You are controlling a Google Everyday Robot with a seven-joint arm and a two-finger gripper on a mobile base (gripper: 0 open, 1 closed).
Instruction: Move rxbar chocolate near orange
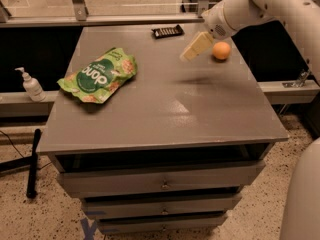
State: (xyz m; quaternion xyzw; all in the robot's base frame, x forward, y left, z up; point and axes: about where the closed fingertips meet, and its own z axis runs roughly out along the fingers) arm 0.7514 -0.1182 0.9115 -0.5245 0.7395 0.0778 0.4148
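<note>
1. Currently the pincer (190, 53) hangs over the far right part of the gray counter (165, 114), its pale tip slanting down to the left; whether it is open or closed cannot be told.
2. The orange (221, 50) sits on the counter just right of the pincer, near the right edge.
3. The black snack bar (167, 31) lies flat at the far edge, left of the pincer and apart from the orange.
4. A green chip bag (97, 75) lies on the left side, well apart from both.
5. A pump bottle (31, 84) stands on a ledge left of the counter.
</note>
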